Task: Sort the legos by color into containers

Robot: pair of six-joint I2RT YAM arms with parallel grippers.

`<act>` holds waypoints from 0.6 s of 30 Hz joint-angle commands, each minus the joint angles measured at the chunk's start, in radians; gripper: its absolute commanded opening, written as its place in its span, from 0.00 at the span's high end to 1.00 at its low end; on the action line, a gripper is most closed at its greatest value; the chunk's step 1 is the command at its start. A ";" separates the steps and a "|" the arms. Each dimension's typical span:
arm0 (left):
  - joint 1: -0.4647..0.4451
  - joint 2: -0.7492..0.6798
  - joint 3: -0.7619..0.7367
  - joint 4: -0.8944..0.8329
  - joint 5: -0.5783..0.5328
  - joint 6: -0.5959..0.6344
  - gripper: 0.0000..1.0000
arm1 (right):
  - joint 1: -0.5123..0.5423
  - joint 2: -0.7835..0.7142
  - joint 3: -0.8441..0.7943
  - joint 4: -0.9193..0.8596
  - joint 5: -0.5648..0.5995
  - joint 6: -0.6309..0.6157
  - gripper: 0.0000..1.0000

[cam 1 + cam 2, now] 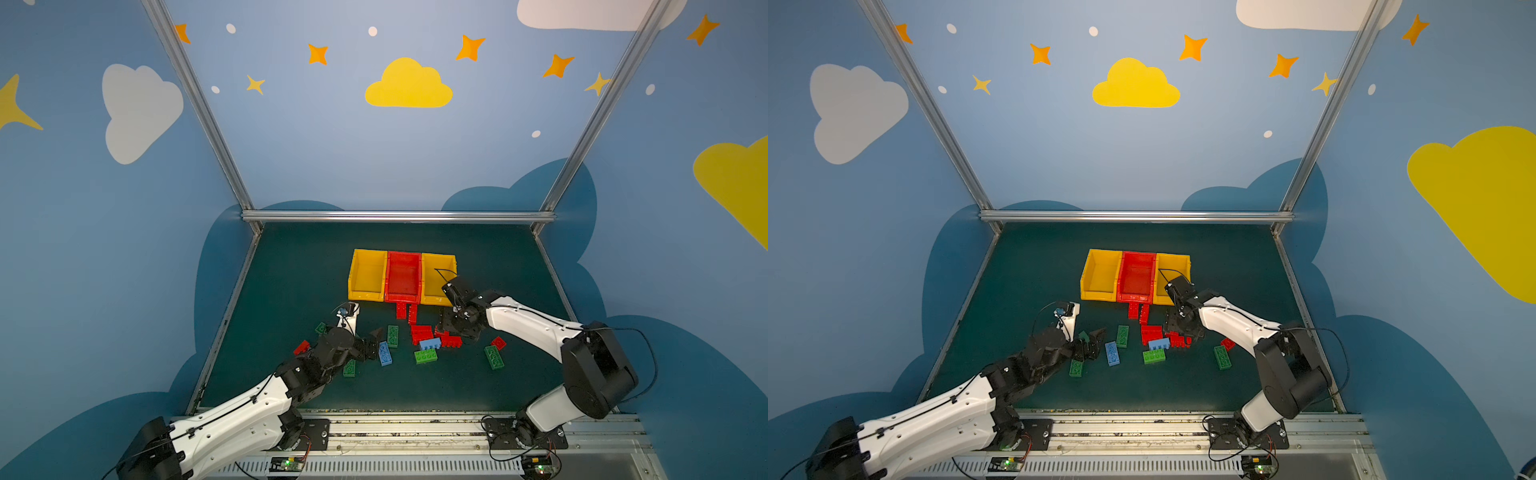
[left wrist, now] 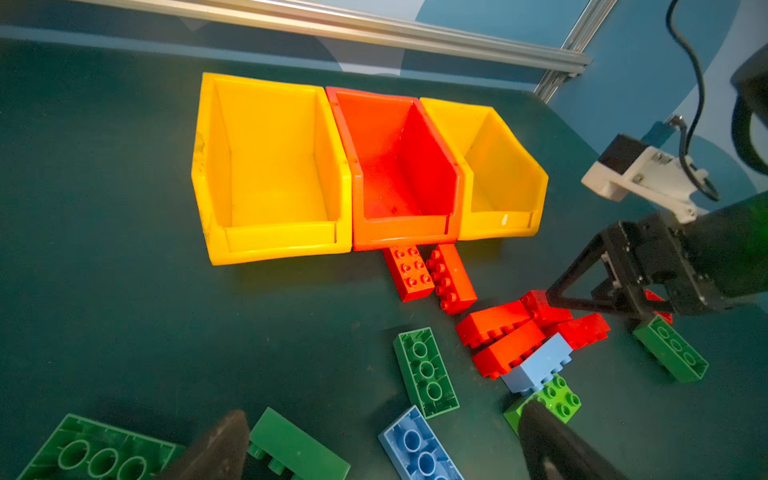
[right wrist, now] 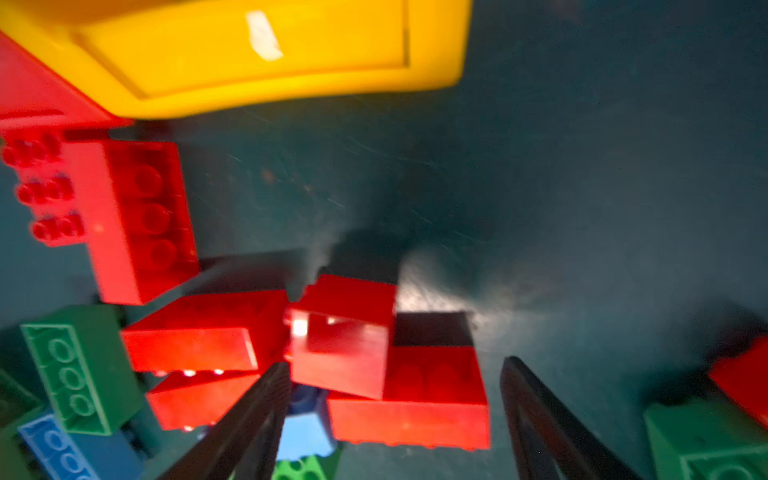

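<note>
The right gripper (image 3: 395, 365) hung low over the heap of legos (image 1: 422, 334), its jaws standing apart on either side of a red brick (image 3: 345, 353); one finger was at the brick's edge and the other clear of it, so nothing was pinched. The left gripper (image 2: 382, 415) was spread wide and empty, with a green brick (image 2: 297, 449) and a blue brick (image 2: 419, 449) lying between its fingers. The three containers (image 2: 399, 235), two yellow flanking one red, sat just beyond the right gripper and well ahead of the left one. All three were bare inside, so the sort looked to be at its very start, with no brick placed and every one left to move. On the mat (image 1: 415, 395) I counted eight red bricks, as far as the heap let me tell: four under the right gripper, a pair (image 2: 430, 276) touching the red container's front, a small red piece (image 1: 498, 343) on that gripper's outer side, and a lone red brick (image 1: 301, 347) beside the left wrist. There were also five green and two light blue, fifteen in all, and any hidden beneath the arms could not be told
</note>
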 commanded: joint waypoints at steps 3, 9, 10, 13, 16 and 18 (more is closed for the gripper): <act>-0.002 0.028 0.026 0.046 0.008 0.026 0.00 | 0.008 0.062 0.061 0.023 -0.037 0.021 0.23; -0.002 0.053 0.026 0.056 0.000 0.040 0.00 | 0.011 0.135 0.110 0.002 -0.063 0.030 0.32; -0.002 0.056 0.026 0.055 -0.001 0.042 0.00 | 0.014 0.140 0.114 -0.003 -0.061 0.034 0.33; -0.001 0.060 0.025 0.053 -0.002 0.043 0.00 | 0.020 0.151 0.122 -0.022 -0.052 0.046 0.35; -0.002 0.060 0.023 0.054 -0.002 0.044 0.00 | 0.024 0.159 0.124 -0.037 -0.037 0.061 0.37; -0.002 0.059 0.024 0.057 -0.001 0.047 0.00 | 0.027 0.167 0.126 -0.049 -0.028 0.071 0.40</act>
